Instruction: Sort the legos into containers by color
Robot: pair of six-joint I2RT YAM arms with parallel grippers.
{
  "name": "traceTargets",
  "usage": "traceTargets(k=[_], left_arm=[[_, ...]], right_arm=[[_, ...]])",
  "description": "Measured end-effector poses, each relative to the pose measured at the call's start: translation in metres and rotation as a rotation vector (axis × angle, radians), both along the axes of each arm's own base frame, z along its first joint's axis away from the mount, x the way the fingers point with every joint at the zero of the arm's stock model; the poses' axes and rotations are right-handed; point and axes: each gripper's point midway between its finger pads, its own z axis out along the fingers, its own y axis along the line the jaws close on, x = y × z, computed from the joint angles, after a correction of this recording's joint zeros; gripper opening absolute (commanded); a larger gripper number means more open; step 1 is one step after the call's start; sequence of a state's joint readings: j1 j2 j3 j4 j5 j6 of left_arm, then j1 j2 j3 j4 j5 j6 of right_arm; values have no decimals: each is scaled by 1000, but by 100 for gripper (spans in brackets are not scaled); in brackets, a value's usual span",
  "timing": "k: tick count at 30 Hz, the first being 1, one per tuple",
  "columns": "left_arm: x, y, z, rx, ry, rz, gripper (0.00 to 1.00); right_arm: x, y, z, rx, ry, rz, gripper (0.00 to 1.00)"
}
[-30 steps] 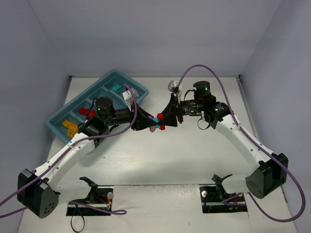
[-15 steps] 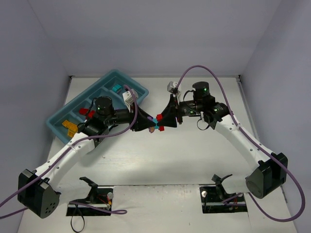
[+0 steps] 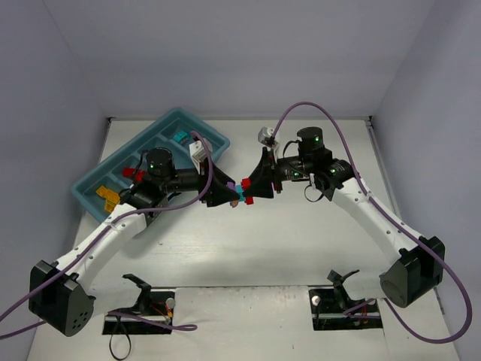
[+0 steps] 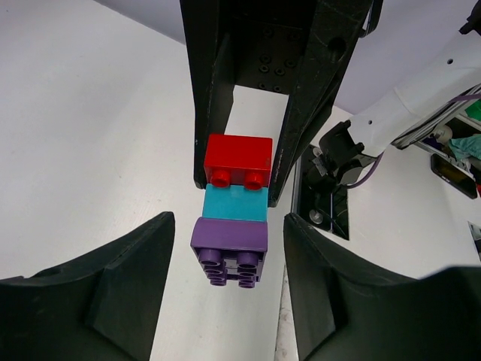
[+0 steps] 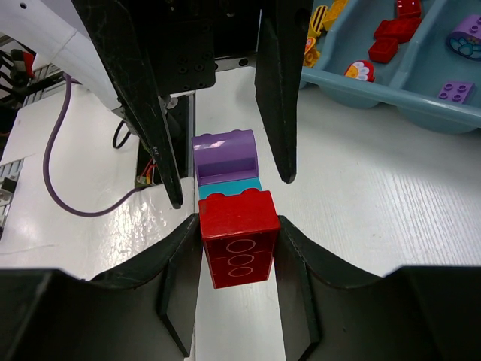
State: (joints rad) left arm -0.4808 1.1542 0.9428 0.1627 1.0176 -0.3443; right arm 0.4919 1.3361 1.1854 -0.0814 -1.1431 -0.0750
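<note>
We log the right gripper clamped narrow on a red studded plastic brick. That brick is joined in line to a small teal plastic brick and a purple studded plastic brick. The left gripper stands wide, its fingers flanking the purple brick with a gap on each side. The stack sits over the white table, near the long teal-blue plastic tray, whose compartments hold other bricks.

Glossy plastic bricks, matt white table
</note>
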Motion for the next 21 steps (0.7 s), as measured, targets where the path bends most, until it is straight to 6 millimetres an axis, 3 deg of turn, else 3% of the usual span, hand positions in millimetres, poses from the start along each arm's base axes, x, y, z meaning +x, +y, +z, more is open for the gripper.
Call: traceTargets(k=[16,19,21], left_arm=[[5,8,-6,21,20,0,53],[5,9,-8,24,30,-5,47],[3,9,-8,22,34,-16,36]], right_arm=[[-1,0,-2,-3,8,-1,0],[-1,-1,-3,-6,13,-1,0],[-1,-1,-4,-7,13,-2,0]])
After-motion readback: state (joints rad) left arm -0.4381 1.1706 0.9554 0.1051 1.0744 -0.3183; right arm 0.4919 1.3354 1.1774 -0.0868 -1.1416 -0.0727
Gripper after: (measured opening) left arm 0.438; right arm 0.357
